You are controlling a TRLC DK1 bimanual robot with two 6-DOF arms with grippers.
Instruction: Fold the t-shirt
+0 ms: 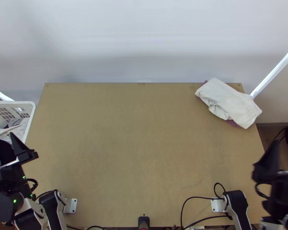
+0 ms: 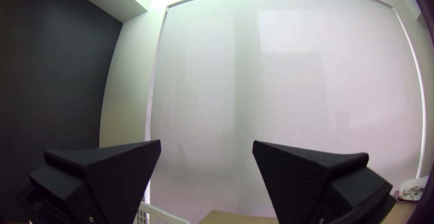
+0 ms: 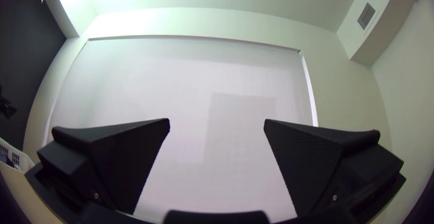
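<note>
Here | left hand spread wide, empty | right hand likewise | pale cloth on table

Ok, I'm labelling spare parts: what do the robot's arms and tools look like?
The left arm and right arm have pale links, black joints and black cables, with green lights on the left. The left tool and right tool have wide, black, wedge-shaped fingers.

The top view crops the basket, blurs the right gripper.
</note>
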